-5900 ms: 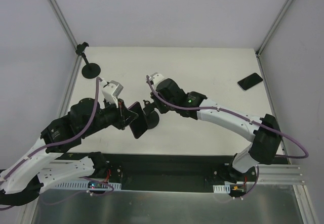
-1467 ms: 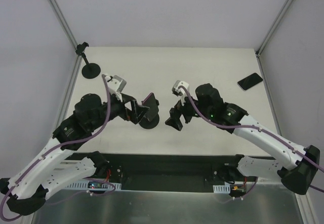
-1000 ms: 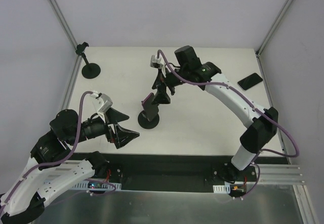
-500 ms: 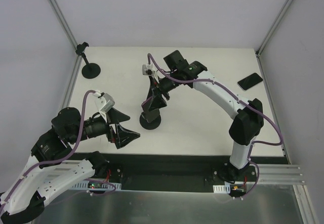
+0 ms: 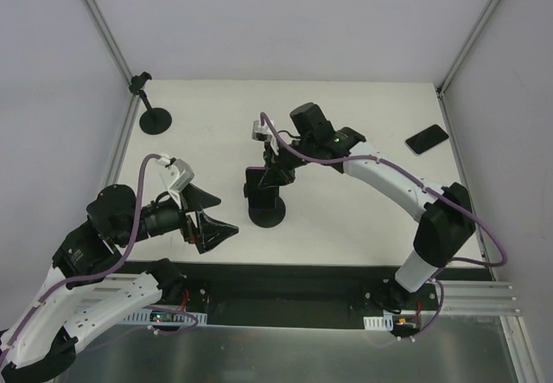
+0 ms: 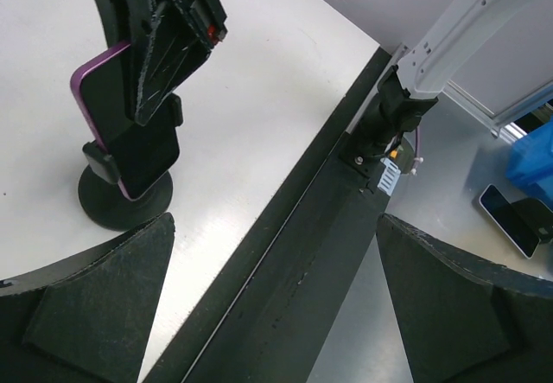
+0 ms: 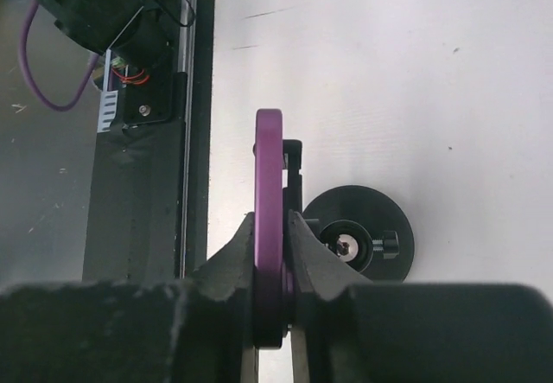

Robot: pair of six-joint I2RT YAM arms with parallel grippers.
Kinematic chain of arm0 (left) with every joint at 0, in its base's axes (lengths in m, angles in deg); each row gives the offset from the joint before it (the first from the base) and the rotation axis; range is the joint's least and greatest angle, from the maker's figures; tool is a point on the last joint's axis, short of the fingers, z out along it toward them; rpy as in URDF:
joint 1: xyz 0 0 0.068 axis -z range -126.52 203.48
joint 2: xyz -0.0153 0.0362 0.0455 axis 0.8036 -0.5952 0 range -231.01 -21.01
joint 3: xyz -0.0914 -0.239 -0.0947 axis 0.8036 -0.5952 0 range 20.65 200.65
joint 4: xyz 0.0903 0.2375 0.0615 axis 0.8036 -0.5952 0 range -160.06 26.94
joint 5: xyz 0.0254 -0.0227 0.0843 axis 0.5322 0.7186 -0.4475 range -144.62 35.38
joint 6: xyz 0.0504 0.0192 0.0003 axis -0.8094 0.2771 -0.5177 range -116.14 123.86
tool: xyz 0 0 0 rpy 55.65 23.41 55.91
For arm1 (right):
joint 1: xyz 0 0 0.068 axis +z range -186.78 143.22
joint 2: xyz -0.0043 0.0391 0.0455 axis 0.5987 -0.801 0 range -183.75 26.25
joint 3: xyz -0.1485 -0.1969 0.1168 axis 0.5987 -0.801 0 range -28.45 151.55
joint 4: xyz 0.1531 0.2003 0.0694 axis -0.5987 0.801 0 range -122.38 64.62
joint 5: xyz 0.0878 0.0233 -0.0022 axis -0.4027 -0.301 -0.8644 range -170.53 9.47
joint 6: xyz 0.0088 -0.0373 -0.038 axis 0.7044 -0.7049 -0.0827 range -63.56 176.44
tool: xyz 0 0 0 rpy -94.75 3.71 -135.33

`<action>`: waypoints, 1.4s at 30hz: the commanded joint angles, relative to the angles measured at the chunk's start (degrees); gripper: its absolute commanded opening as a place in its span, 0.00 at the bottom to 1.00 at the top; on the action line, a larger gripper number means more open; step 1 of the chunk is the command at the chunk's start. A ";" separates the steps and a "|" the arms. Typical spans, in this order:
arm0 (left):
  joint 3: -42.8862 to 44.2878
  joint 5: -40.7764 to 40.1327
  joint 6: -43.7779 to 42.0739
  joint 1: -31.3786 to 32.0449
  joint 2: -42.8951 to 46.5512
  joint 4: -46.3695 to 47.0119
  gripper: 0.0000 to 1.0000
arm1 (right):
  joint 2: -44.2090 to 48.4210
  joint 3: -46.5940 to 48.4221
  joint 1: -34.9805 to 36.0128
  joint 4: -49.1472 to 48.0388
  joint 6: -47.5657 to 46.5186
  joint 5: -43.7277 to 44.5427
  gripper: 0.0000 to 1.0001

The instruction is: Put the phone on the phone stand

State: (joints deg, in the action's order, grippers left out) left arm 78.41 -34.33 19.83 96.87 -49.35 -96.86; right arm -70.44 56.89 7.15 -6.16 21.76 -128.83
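**Status: phone clamped by right gripper at phone stand**

**Top external view.** I see the phone stand (image 5: 267, 213) near the middle of the table (image 5: 371, 219), its round base flat on the surface. The phone (image 5: 259, 180) stands upright directly above that base. The right gripper (image 5: 270, 172) reaches in from the far side and meets the phone's upper part. The left gripper (image 5: 213, 220) hangs near the front edge, well apart from the stand, with its jaws spread wide and nothing between them. A second stand (image 5: 154, 117) occupies the far left corner. A second phone (image 5: 427, 138) lies flat near the right edge.

**Left wrist view.** I see the left arm's two dark fingers (image 6: 86, 314) at the bottom corners of the frame, far apart. Beyond them the phone (image 6: 130, 132) shows its dark face and purple rim, leaning slightly, with the stand's clip pieces against its sides and the disc base (image 6: 121, 203) below. One right finger overlaps the phone's upper face.

**Right wrist view.** The phone (image 7: 269, 193) appears edge-on as a purple strip. The right arm's fingers (image 7: 229, 266) press on both of its faces, so this gripper is closed on the phone. The stand's base (image 7: 359, 245) sits just beside the strip. Whether the phone is fully seated in the clip I cannot tell from this angle.
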 commanded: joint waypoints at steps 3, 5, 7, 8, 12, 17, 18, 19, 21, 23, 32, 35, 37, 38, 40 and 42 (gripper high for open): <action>-0.89 -1.13 1.96 -0.51 1.70 0.67 0.99 | 12.82 -7.54 0.29 -7.23 8.74 14.51 0.00; -1.07 -0.87 1.96 -0.51 2.23 0.75 0.99 | 18.00 -10.80 -0.06 -7.06 11.99 27.24 0.00; -1.68 -0.87 1.96 -0.51 2.76 1.19 0.99 | 23.70 -13.60 -1.81 -6.10 15.67 38.12 0.00; -1.77 -0.78 1.88 -0.51 2.94 1.28 0.99 | 25.82 -14.67 -2.69 -5.83 16.91 41.32 0.00; -3.17 1.05 1.35 -0.51 3.90 1.81 0.99 | 35.06 -17.93 -12.51 -5.04 19.38 41.52 0.00; -6.25 3.08 1.43 -0.51 6.62 4.97 0.99 | 39.55 -17.13 -25.86 0.50 20.61 46.53 0.00; -7.38 3.78 1.61 -0.51 6.98 5.58 0.99 | 40.51 -17.49 -28.08 1.11 20.35 47.93 0.00; -8.00 4.14 1.87 -0.51 7.59 6.72 0.99 | 41.04 -17.92 -30.02 1.20 20.18 50.55 0.00; -9.50 5.27 2.05 -0.51 8.21 7.69 0.99 | 42.19 -19.59 -35.99 -0.02 18.87 53.99 0.01; -9.94 6.68 1.61 -0.51 8.47 8.49 0.99 | 41.93 -20.21 -41.95 -1.34 17.63 54.44 0.00; -11.17 11.42 0.82 -0.51 9.09 10.95 0.99 | 34.03 -15.05 -60.42 -10.50 6.83 34.95 0.00; -11.96 13.36 1.26 -0.51 9.44 11.13 0.99 | 30.24 -12.22 -66.58 -6.79 6.20 29.66 0.00; -12.58 13.46 1.61 -0.51 10.49 11.30 0.99 | 29.63 -13.00 -69.05 -8.81 7.07 25.98 0.00; -13.19 13.46 1.52 -0.51 10.84 11.39 0.99 | 29.10 -13.18 -70.45 -8.81 7.43 25.19 0.00; -13.63 13.37 1.52 -0.51 11.72 11.48 0.99 | 27.96 -13.97 -72.39 -10.30 8.13 20.10 0.00; -14.25 14.76 1.00 -0.51 12.69 11.48 0.99 | 26.73 -15.03 -74.94 -11.71 7.79 15.54 0.00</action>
State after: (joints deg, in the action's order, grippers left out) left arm 64.97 -22.99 20.99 96.87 -38.49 -88.27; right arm -43.88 39.08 -64.35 -7.30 31.03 -100.85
